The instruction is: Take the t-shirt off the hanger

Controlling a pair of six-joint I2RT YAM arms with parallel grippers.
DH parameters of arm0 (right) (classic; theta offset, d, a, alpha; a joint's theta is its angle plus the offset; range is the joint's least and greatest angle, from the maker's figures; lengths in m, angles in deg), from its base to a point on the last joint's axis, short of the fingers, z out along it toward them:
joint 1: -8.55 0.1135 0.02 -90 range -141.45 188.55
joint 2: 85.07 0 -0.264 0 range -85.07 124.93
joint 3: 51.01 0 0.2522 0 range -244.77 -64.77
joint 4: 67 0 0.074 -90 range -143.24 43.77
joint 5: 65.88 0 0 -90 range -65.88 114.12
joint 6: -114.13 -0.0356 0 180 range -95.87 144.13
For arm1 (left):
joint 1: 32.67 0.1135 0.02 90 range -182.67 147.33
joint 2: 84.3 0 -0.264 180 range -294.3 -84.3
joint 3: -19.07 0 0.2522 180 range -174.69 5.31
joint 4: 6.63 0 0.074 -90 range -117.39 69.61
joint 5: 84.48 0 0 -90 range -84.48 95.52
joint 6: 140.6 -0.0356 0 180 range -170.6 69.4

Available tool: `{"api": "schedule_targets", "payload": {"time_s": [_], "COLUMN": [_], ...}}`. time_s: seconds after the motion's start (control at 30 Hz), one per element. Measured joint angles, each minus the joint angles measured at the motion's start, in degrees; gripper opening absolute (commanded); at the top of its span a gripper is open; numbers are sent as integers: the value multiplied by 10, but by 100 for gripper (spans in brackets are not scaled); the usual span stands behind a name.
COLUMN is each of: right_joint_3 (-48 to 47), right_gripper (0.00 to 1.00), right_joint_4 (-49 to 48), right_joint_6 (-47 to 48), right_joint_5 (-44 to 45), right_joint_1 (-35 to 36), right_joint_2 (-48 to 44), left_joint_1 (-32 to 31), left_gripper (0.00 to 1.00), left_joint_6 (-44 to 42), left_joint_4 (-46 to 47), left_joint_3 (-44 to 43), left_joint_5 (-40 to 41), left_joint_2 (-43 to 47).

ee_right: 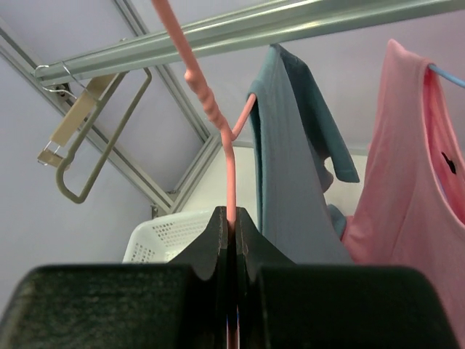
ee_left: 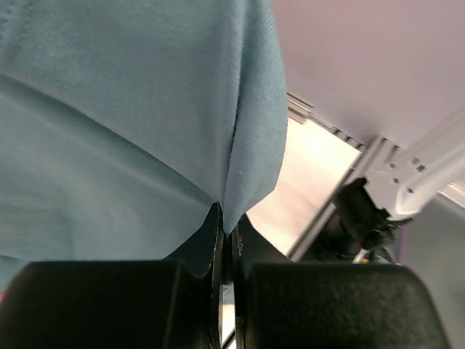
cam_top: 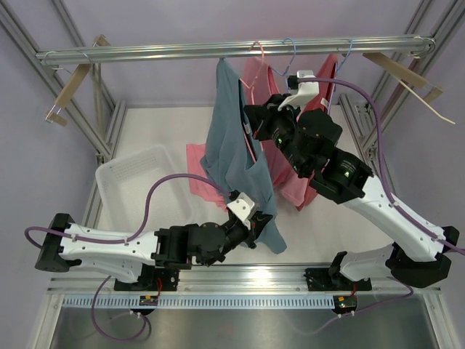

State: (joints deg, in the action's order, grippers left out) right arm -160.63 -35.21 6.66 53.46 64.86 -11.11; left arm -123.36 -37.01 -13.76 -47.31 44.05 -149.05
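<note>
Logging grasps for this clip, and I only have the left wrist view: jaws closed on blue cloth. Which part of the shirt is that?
Observer: Low on the blue t-shirt, near its bottom edge, as the top view shows.
Operator: Is it off the hanger yet?
Observer: No, its top hangs on the pink hanger under the rail.
Operator: What is the right arm doing?
Observer: Its jaws are shut on that hanger's wire, below its twisted neck.
</note>
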Motion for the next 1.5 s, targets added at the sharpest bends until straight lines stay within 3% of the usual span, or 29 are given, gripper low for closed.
{"api": "schedule_targets", "payload": {"time_s": [0.3, 0.47, 0.63, 0.87, 1.03, 1.13, 1.3, 1.37, 1.4, 1.43, 1.5], "right_joint_3": [-65, -124, -117, 53, 113, 136, 160, 167, 172, 176, 182], "right_gripper": [0, 0, 0, 0, 0, 0, 0, 0, 0, 0, 0], "right_joint_4": [-57, -26, 21, 13, 5, -6, -2, 5, 8, 10, 12], "right_joint_6": [44, 28, -10, -41, -67, -85, -105, -111, -114, -117, -124], "right_joint_5": [-6, -41, -93, -171, -242, -292, -356, -371, -380, -389, -408], "right_joint_1": [2, -15, -50, -55, -58, -59, -60, -60, -61, -61, -61], "right_joint_2": [74, 91, 73, -123, -264, -309, -324, -326, -328, -331, -337], "left_joint_1": [1, 6, 7, -8, -1, 41, 189, 221, 233, 238, 247], "left_gripper": [0, 0, 0, 0, 0, 0, 0, 9, 19, 40, 59], "left_joint_6": [73, 83, 85, 63, -13, -57, -73, -83, -93, -102, -126], "left_joint_4": [60, 82, 69, -38, -55, -48, -47, -40, -35, -29, -14], "left_joint_3": [96, 97, 97, 97, 71, 45, 0, -10, -14, -16, -19], "left_joint_5": [-40, -41, -39, 4, 81, 82, -4, -27, -38, -45, -54], "left_joint_2": [16, -21, -28, 104, 181, 188, 165, 153, 146, 139, 122]}}
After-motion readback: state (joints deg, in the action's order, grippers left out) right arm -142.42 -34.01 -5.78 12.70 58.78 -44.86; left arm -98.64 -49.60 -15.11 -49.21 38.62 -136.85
